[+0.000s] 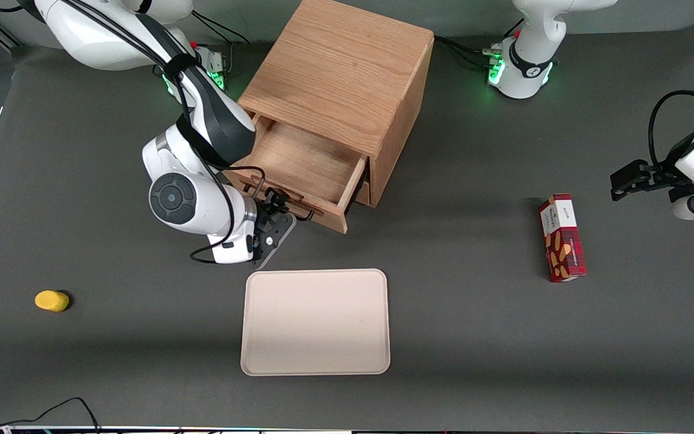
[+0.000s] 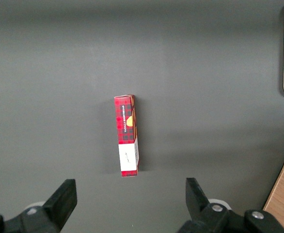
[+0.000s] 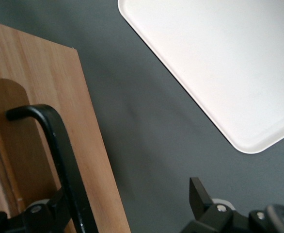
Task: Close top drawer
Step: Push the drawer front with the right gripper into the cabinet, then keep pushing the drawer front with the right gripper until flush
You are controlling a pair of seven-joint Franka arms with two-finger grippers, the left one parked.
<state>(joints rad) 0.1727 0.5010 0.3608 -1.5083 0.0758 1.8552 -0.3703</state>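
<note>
The top drawer (image 1: 308, 166) stands pulled out of the wooden cabinet (image 1: 347, 78), its black bar handle (image 3: 59, 150) facing the front camera. The hand (image 1: 275, 208) sits at this handle with its fingers (image 3: 200, 196) spread apart, one either side of the bar, gripping nothing. Toward the parked arm's end of the desk (image 1: 473, 337) lies a red plaid box (image 2: 126, 136) printed "VANILLA SHORTBREAD".
</note>
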